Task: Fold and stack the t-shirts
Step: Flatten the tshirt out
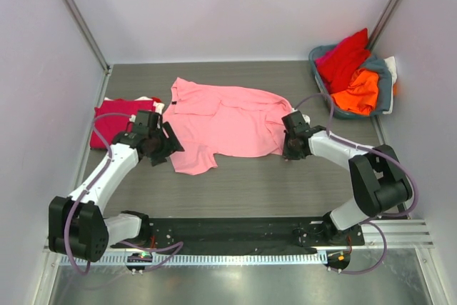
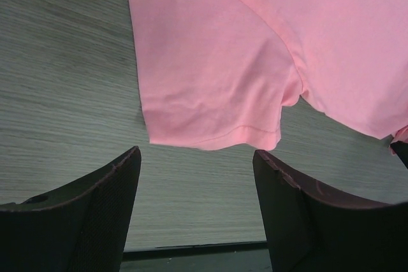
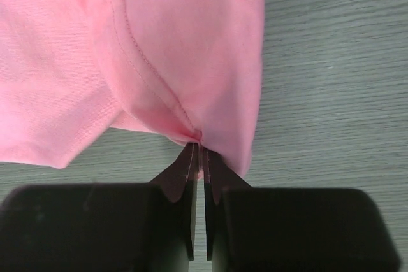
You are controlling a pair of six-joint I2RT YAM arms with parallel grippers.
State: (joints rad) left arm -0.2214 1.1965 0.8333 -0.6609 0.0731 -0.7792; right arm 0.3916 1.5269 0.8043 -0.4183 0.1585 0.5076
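Observation:
A light pink t-shirt (image 1: 221,123) lies spread in the middle of the table. My right gripper (image 1: 291,149) is shut on its right edge; the right wrist view shows the pinched pink cloth (image 3: 191,93) bunched at the gripper (image 3: 199,154). My left gripper (image 1: 166,149) is open and empty just left of the shirt's lower left sleeve (image 2: 210,93), the gripper (image 2: 197,183) short of the sleeve hem. A folded crimson t-shirt (image 1: 114,121) lies on a white one at the far left. Red (image 1: 346,58) and orange (image 1: 357,91) t-shirts sit in the basket.
A grey-blue basket (image 1: 385,91) stands at the back right corner, heaped with shirts. Walls close in on the left, back and right. The arms' black base rail (image 1: 235,232) runs along the near edge.

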